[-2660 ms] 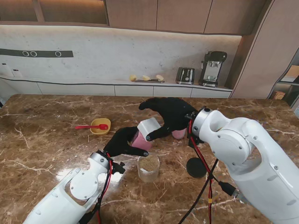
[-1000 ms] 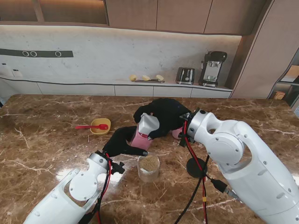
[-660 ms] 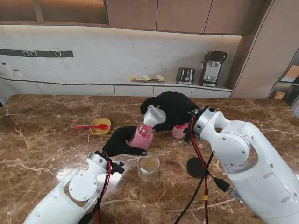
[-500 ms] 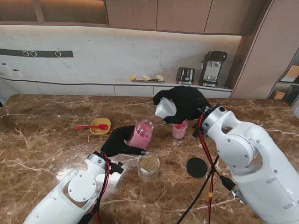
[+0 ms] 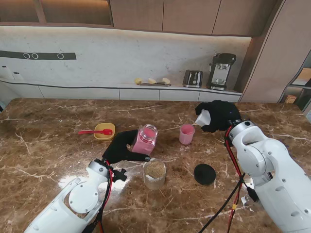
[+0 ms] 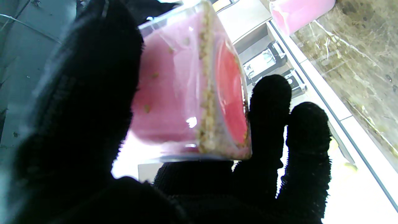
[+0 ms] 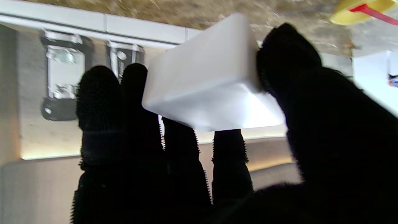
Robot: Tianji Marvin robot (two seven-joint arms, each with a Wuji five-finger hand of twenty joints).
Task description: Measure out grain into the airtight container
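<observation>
Pink unlabelled container (image 5: pixel 145 140), white lid (image 5: pixel 203 118)

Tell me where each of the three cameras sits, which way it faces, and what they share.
Stand view: above the shoulders, looking down at the marble table; both arms show.
Left wrist view: along the fingers of the left hand, gripping the pink container.
Right wrist view: along the fingers of the right hand, holding the white lid.
Shared: the stand view also shows the container and lid.
</observation>
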